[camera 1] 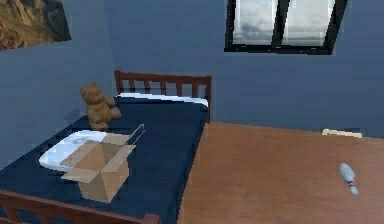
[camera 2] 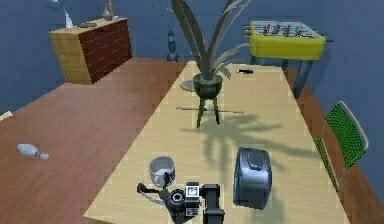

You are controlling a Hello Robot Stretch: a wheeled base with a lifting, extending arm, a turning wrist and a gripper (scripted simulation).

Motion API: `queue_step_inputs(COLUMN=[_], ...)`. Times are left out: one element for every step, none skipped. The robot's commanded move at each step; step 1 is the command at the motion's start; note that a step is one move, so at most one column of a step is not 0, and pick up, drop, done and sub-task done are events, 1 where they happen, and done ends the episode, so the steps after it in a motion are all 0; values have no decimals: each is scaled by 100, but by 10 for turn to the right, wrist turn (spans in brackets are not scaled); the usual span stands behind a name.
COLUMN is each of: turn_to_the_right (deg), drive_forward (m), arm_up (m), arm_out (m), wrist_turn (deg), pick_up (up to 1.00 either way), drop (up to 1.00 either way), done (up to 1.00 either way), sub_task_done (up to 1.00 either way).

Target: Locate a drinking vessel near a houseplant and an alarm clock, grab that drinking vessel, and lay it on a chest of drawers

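Claw near cup, at its 6 o'clock; whether it holds anything cannot be told. Risk: sideways swing could strike alarm clock at cup's 3 o'clock.

Wood is seen throughout.
The chest of drawers is made of warm matt wood, the worktop of paler wood.

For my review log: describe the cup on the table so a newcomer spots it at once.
Find the long pale wooden table with the tall houseplant. At its near end, left of a dark grey rounded object, stands the cup: small, pale, open-topped.
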Motion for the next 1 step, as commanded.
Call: queue_step_inputs(turn_to_the_right=[0], drive_forward=[0], arm_up=[0], arm_out=[0], wrist_turn=[0], pick_up=[100], drop=[0], done=[0], sub_task_done=[0])
